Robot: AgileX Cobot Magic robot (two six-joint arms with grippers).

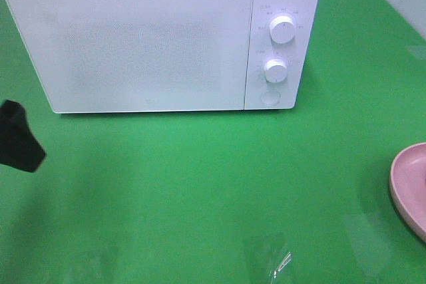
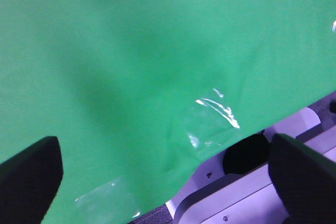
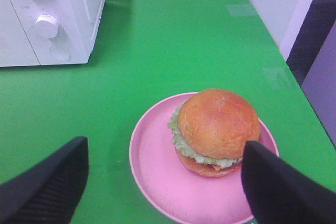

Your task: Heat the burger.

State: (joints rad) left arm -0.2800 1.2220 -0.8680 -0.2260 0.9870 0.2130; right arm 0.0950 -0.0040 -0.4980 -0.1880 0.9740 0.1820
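A boxy white microwave oven with its door closed stood at the back of the green cloth-covered table, its two round white knobs stacked on the panel at its right end above a round button. Well to the right of the microwave and nearer the table's front edge sat a round pink plate, and on it rested the tall burger with its glossy golden-brown bun, ruffled green lettuce and orange cheese. The black right gripper hovered above that plate with its jaws spread wide and empty, one finger overlapping the burger's edge in view. The black left gripper hung over bare cloth in front of the microwave's left end, likewise spread wide and holding nothing.
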